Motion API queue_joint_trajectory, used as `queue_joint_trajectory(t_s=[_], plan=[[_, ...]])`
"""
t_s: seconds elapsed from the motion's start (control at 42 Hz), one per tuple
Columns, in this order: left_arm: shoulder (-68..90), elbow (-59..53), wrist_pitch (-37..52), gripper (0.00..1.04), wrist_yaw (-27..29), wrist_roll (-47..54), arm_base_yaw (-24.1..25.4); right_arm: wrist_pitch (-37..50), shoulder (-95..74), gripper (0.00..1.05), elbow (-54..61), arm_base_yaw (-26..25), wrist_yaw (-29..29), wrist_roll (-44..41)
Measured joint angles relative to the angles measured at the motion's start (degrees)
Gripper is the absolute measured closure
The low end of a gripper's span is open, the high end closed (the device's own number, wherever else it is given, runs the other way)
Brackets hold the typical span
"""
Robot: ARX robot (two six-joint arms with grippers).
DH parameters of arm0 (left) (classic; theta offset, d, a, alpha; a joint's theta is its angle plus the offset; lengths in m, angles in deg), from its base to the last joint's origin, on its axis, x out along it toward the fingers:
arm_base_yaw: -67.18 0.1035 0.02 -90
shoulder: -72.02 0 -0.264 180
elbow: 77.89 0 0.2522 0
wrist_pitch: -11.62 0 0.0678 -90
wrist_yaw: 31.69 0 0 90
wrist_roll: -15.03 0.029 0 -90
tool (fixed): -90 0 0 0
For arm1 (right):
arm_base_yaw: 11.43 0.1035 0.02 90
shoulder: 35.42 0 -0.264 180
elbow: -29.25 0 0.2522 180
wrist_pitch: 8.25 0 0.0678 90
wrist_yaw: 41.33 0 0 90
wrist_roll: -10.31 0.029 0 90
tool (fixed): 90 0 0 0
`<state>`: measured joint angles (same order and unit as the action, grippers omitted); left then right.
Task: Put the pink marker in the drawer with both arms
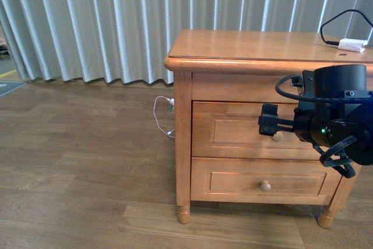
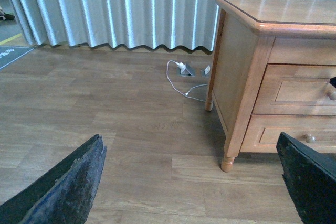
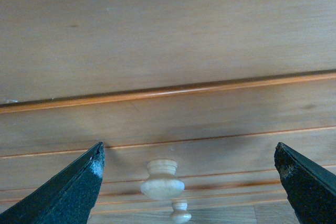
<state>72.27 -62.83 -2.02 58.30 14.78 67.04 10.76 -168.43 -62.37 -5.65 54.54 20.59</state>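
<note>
Right now our upper drawer [image 1: 245,129] sits shut in the nightstand [image 1: 183,144], its pale knob [image 3: 162,180] between the spread fingers of our right gripper [image 1: 269,125], not touching. Our left gripper [image 2: 191,182], likewise open, hangs over the wooden floor [image 2: 105,108] beside it.

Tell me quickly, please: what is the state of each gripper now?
Left gripper: open, holding nothing, above the floor.
Right gripper: open, holding nothing, facing the knob of the drawer.
</note>
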Motion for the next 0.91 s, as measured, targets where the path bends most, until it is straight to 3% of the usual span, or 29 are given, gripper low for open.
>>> queue_joint_trajectory(t_s=[0.405,0.501,0.644,0.763,0.906], plan=[[0.0,0.0,0.0,0.06,0.0,0.0,0.0,-1.2,25.6,0.09,25.4,-2.8,-8.5,0.7],[0.0,0.0,0.0,0.06,0.0,0.0,0.0,-5.1,33.7,0.09,30.9,-3.4,-11.0,1.0],[0.0,0.0,0.0,0.06,0.0,0.0,0.0,-17.6,53.1,0.09,38.2,-5.8,-18.3,0.3],[0.0,0.0,0.0,0.06,0.0,0.0,0.0,-25.0,65.6,0.09,40.3,-8.4,-20.8,0.0],[0.0,0.0,0.0,0.06,0.0,0.0,0.0,-26.6,72.9,0.09,41.0,-10.1,-21.1,0.5]])
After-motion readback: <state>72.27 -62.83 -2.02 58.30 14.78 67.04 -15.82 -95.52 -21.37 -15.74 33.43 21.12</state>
